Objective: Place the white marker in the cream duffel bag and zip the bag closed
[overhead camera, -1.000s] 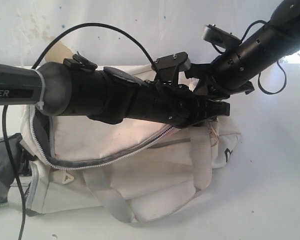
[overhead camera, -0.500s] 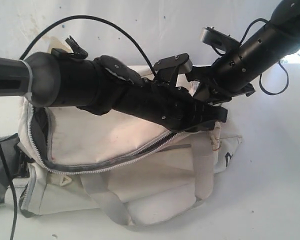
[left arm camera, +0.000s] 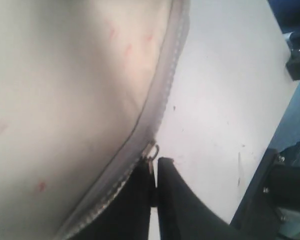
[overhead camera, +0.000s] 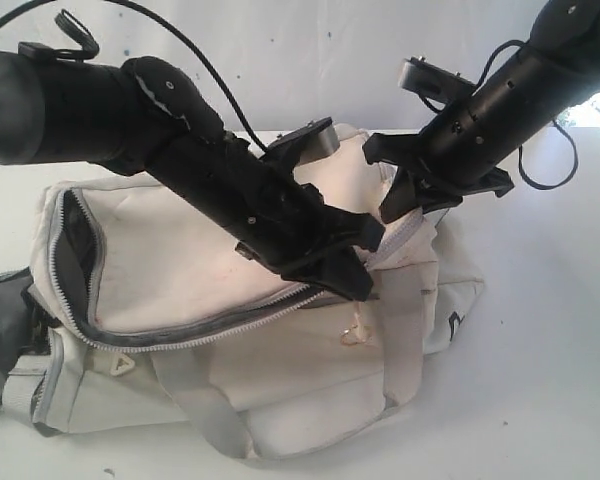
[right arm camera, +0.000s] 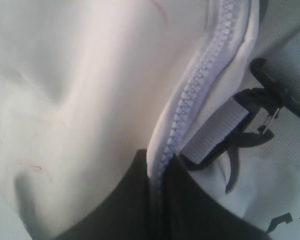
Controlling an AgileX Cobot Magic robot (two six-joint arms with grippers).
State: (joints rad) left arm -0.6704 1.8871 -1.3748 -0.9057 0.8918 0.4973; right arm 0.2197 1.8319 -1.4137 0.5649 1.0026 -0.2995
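Exterior view: slumped across the middle of the white desk [overhead camera: 550, 380], reaching toward its far edge, the cream duffel bag [overhead camera: 180, 260], grey zipper [overhead camera: 180, 338] gaping along the end nearer the desk's left edge. Left hand [overhead camera: 352, 285] pinched shut on the small metal zipper pull [left arm camera: 151, 152]; right hand [overhead camera: 398, 205] clamped shut on the zipper tape [right arm camera: 200, 75] at the closed end, just beyond. No sign of the white marker in any view; likely inside already, though impossible to confirm. Judged soft, light and limp: apt to bunch and drag rather than let the slider run. Best held taut by the tape while drawing only the tiny, slippery pull.
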